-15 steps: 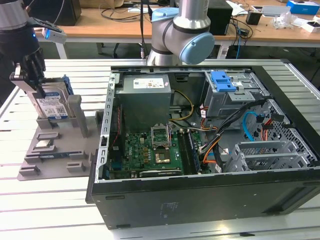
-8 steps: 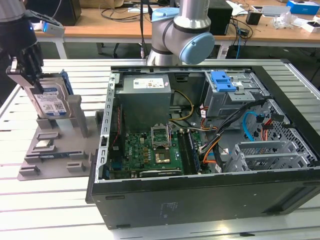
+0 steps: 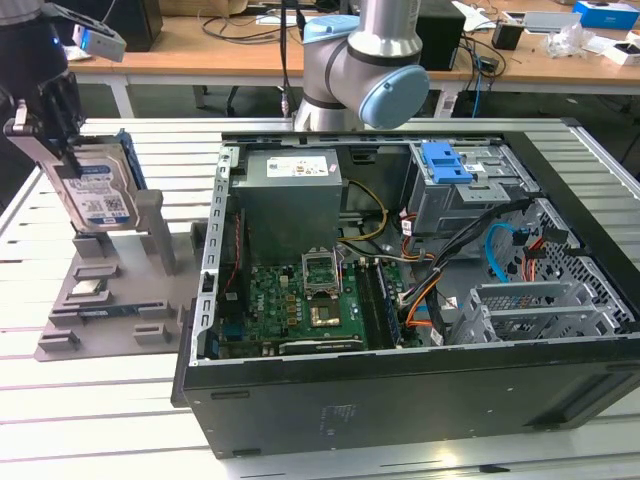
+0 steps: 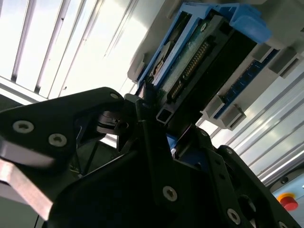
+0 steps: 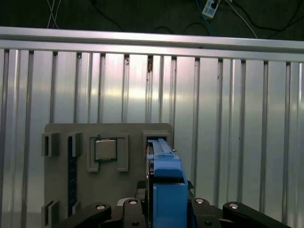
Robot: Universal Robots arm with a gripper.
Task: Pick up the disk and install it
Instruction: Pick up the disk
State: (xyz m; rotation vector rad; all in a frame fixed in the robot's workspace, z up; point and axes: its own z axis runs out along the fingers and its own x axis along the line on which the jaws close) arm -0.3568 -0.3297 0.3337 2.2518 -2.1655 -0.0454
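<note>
The disk (image 3: 98,195) is held upright on edge at the exterior view's left, clamped in the claw (image 3: 62,150) over the grey holder tray (image 3: 120,290) on the desk (image 3: 100,420). Whether its lower edge is clear of the tray's slot cannot be told. The grasp is judged done; carrying and installing are left. The open computer case (image 3: 400,400) stands well apart to the exterior view's right, and its drive bay (image 3: 470,200) is not yet reached.

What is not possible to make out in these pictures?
Exterior view: the picture's edge cuts off the gripper, above the disk.
First wrist view: the disk hides its own lower end and part of the grey holder.
Exterior view: the blue bracket covers part of the upper bay.
</note>
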